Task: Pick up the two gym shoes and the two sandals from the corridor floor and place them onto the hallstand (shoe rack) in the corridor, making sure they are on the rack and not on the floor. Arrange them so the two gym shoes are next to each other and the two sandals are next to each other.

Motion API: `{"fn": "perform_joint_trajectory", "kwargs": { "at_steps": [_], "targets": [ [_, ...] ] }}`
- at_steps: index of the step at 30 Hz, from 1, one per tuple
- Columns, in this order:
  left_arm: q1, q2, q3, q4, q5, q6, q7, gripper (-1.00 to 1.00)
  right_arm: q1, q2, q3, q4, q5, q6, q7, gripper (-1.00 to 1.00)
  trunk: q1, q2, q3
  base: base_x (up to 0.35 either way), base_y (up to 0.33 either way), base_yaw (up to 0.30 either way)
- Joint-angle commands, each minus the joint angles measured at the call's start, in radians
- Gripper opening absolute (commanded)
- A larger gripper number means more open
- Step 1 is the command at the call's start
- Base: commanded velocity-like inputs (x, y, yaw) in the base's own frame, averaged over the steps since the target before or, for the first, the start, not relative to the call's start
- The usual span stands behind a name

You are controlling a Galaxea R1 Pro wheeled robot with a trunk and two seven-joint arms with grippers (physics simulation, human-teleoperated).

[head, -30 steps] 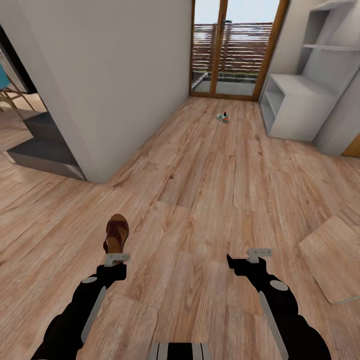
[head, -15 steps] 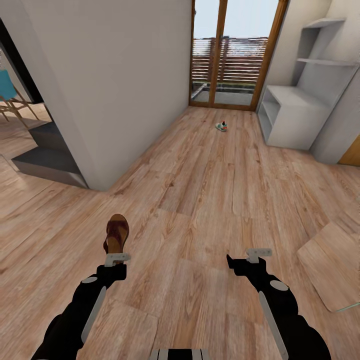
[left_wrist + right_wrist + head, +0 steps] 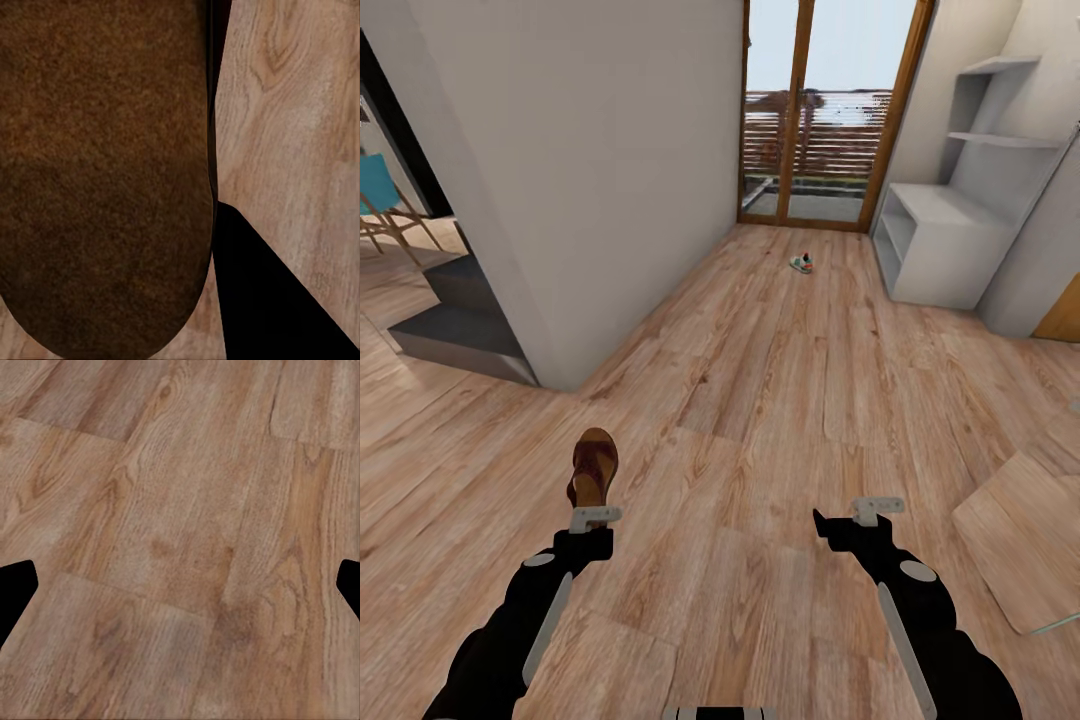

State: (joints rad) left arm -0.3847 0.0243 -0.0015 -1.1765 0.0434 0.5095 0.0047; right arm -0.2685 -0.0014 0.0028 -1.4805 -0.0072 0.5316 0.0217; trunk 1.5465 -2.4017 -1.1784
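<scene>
1. Between the earlier head pictures and now, the whole view has been shifted: the glass door (image 3: 815, 110) and the hallstand (image 3: 945, 245) are seen lower and smaller, so the camera has been moved; the arms and the sandal have kept their places in the picture.
2. The corridor floor (image 3: 780, 400) is shown as wood planks. A loose-looking panel at the lower right is cut off by the picture's edge.
3. The hallstand is seen at the far right, beside the door; its right part is hidden behind a grey wall.
4. One sandal (image 3: 593, 472) is held at the left gripper (image 3: 593, 517), its heel end covered by the gripper; in the left wrist view its brown sole (image 3: 105, 180) is pressed against a dark finger.
5. The right gripper (image 3: 855, 517) is held spread over bare floor, with nothing between its fingertips (image 3: 15, 585).
6. One gym shoe (image 3: 803, 264) lies far off near the door, too small for detail.
</scene>
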Motion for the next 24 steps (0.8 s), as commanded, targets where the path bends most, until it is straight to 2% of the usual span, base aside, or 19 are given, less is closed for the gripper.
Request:
{"fn": "perform_joint_trajectory", "kwargs": {
  "at_steps": [1,9,24],
  "targets": [
    [0.0,0.0,0.0,-0.001,0.001,0.006,-0.003,-1.0,0.0,0.0,0.0,-0.001,0.0,0.005,0.002,1.0,0.0,0.0,0.001,0.0,0.0,0.0],
    [0.0,0.0,-0.001,-0.003,0.001,0.006,-0.003,-1.0,0.0,0.0,0.0,-0.001,0.0,0.005,0.003,1.0,0.0,0.0,0.014,0.0,0.0,0.0],
    [0.0,0.0,-0.001,-0.003,0.003,0.006,-0.005,-1.0,0.0,0.0,0.0,-0.001,0.0,0.005,0.003,1.0,0.054,-0.098,-0.005,0.0,0.0,0.0]
  ]
}}
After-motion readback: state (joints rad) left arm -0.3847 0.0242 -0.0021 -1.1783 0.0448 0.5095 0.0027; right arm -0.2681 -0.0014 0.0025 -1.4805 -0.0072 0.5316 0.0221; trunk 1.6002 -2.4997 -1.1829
